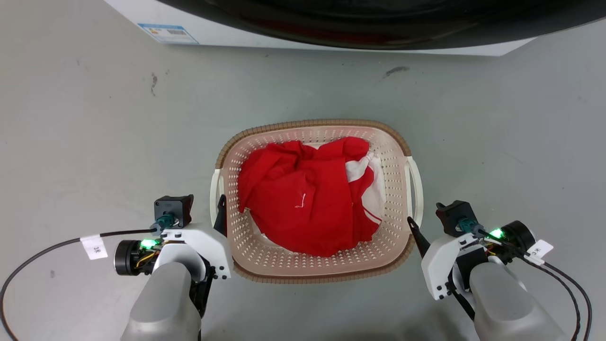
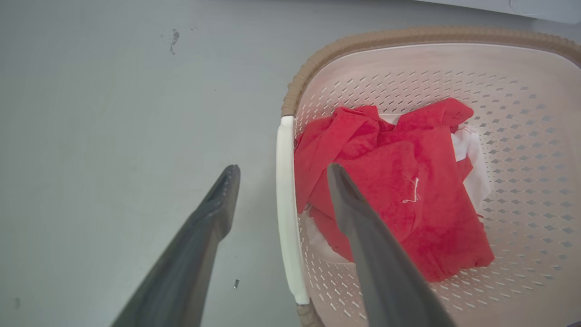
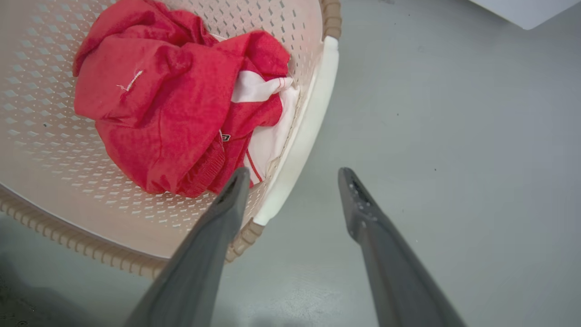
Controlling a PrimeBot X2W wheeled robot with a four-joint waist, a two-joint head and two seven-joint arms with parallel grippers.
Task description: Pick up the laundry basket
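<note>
Flanking the near end of the laundry basket (image 1: 312,124), the left gripper (image 2: 282,169) and right gripper (image 3: 294,172) hung with jaws spread wide, holding nothing, while the basket sat on the grey floor (image 1: 94,118) with red clothing (image 1: 303,199) inside and a washing machine (image 1: 331,28) beyond it.

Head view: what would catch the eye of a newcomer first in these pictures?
The red clothes heaped in the basket stand out most, on the grey floor. Next, two open grippers flank it: the left gripper has the left handle showing between its fingers, the right gripper the end of the right handle. A washing machine stands beyond.
</note>
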